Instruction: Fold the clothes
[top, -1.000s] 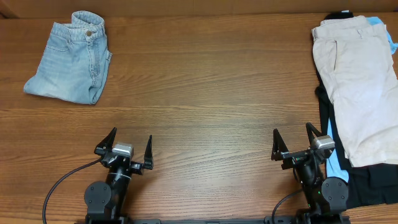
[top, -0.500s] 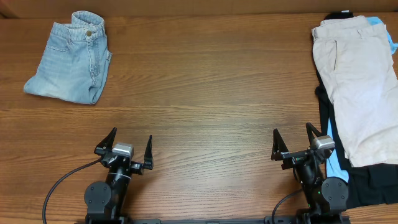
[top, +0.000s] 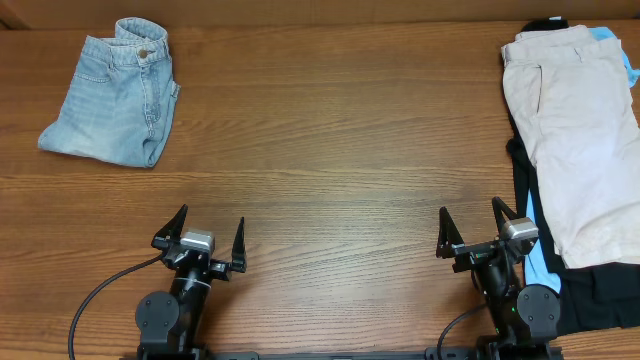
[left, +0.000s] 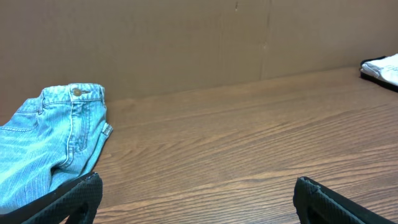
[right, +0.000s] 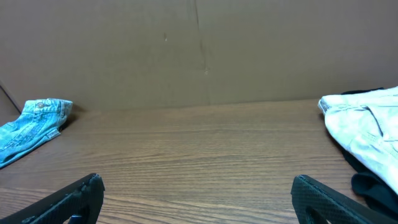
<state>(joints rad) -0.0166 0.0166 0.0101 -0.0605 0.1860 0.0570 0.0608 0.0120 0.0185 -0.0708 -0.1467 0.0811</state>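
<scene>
The light-blue denim shorts (top: 112, 93) lie folded at the table's far left; they also show in the left wrist view (left: 46, 134) and the right wrist view (right: 31, 127). Beige shorts (top: 580, 130) lie spread on top of a black garment (top: 600, 290) and a sky-blue garment (top: 540, 265) at the right edge, also in the right wrist view (right: 367, 121). My left gripper (top: 209, 228) is open and empty near the front edge. My right gripper (top: 468, 222) is open and empty, just left of the pile.
The wooden table (top: 330, 150) stretches between the denim shorts and the pile. A brown cardboard wall (left: 186, 43) stands behind the table's far edge.
</scene>
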